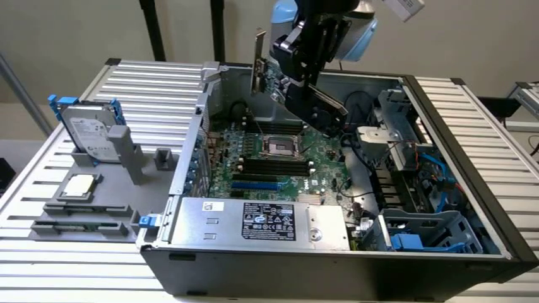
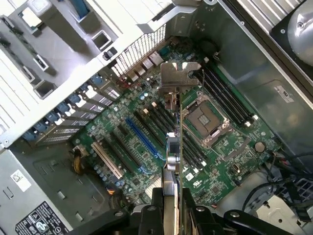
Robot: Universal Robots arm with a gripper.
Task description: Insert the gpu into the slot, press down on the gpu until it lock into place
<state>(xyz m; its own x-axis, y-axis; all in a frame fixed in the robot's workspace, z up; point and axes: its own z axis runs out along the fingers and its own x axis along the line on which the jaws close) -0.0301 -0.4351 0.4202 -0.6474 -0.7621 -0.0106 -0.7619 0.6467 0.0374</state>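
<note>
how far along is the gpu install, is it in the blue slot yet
Not yet. Done: the gpu is picked up, gripped edge-on in the gripper. In hand: it hangs over the motherboard in the open case, clear of the board. Left: the blue slot stands empty, so seating the card and pressing it until it locks are not done.

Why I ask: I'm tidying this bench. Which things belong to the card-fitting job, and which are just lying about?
Job in hand:
- tool, holding the graphics card
- blue slot, empty

Lying about:
- hard drive, at the exterior view's left
- power supply
- processor socket
- black memory slots
</note>
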